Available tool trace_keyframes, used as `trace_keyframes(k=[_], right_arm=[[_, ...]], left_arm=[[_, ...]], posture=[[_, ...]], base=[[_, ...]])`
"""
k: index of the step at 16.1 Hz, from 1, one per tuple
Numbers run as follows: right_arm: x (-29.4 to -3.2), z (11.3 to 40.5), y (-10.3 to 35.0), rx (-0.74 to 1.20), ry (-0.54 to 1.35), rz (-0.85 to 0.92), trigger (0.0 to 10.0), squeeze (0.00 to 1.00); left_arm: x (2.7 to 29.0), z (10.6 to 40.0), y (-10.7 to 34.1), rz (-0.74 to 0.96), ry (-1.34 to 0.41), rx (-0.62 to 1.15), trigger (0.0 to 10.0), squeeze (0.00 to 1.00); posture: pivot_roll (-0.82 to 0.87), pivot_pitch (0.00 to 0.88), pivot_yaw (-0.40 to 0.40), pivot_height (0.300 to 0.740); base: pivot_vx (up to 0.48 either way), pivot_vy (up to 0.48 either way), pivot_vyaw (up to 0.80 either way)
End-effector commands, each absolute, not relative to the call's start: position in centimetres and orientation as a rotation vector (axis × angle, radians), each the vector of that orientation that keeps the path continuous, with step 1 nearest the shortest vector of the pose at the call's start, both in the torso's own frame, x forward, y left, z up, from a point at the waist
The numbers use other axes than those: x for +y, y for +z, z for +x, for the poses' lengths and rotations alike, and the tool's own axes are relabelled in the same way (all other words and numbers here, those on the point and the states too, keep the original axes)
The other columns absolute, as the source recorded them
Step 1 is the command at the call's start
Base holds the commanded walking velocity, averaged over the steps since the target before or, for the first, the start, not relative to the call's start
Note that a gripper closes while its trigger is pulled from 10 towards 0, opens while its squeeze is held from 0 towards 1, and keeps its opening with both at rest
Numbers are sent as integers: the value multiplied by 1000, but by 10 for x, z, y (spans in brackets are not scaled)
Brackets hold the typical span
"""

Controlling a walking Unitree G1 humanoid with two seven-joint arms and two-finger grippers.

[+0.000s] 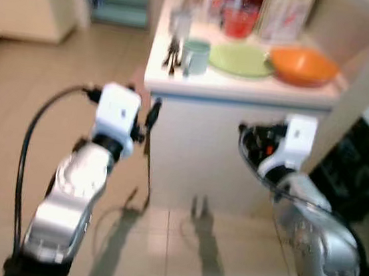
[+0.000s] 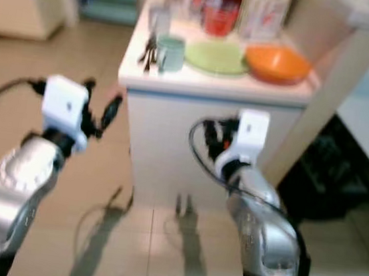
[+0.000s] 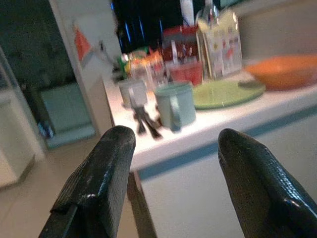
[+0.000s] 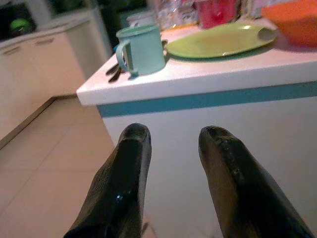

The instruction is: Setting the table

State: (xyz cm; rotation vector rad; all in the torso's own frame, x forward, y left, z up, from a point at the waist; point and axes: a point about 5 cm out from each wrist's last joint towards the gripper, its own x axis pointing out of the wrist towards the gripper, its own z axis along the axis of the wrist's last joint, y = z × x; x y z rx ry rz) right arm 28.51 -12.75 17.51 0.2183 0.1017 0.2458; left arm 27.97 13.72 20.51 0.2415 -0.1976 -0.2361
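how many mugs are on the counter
1 that can be told for sure: a teal mug near the counter's front corner, beside the green plate and dark cutlery. A greyish cup-like thing stands behind it, too blurred to name; clutter may hide more.

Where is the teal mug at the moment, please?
The mug stands near the counter's front left corner in the head views, with dark cutlery to its left and the green plate to its right.
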Motion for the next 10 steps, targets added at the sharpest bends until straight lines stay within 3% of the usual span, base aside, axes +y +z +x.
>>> trace_keyframes(k=[1, 7, 10], right_arm=[[-121, 286, 181, 86, 266, 218, 10000, 0], [-126, 289, 186, 59, 261, 203, 10000, 0], [-124, 289, 187, 56, 265, 201, 10000, 0]], left_arm=[[148, 283, 210, 228, -179, -217, 10000, 0], [148, 286, 215, 198, -168, -234, 10000, 0], [149, 287, 215, 194, -168, -233, 10000, 0]], posture=[[17, 0, -31, 740], [22, 0, -31, 740], [22, 0, -29, 740]], base=[[0, 0, -788], [389, -206, 0], [419, 0, 0]])
